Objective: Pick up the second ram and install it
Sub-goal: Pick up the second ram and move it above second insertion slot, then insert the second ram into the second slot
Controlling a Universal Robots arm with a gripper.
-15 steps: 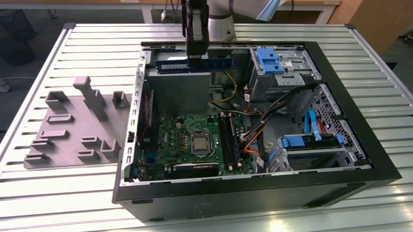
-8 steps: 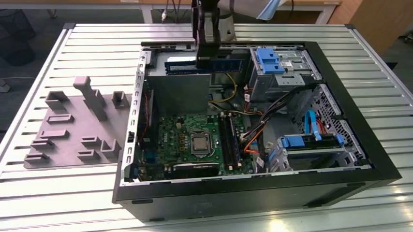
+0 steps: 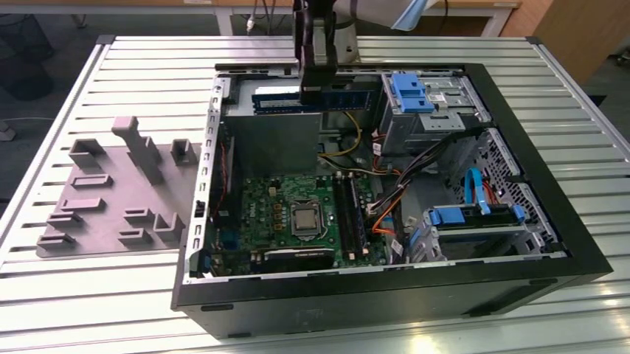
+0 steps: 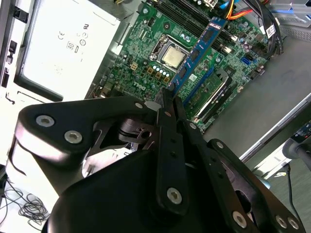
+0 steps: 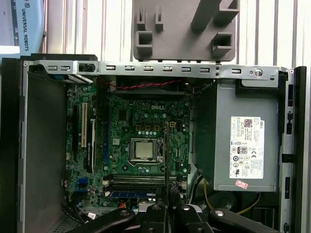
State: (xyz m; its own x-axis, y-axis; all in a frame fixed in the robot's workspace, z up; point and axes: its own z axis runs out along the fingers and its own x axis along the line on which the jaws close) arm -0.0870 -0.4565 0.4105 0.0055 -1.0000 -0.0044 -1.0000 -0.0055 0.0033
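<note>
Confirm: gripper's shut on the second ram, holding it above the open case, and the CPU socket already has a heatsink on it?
No heatsink. The first wrist view shows the CPU bare in its socket. The rest holds: the gripper is shut on the second ram, above the open case.

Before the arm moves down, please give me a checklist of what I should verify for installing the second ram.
1. Grip: ok. The end effector is shut on the second ram in the second wrist view.
2. Alignment: not ok. In the first wrist view the ram lies crosswise to the memory slots.
3. Height: ok. In the exterior view the ram hangs clear above the motherboard.
4. Orange cables clear of the slots: cannot tell.
</note>
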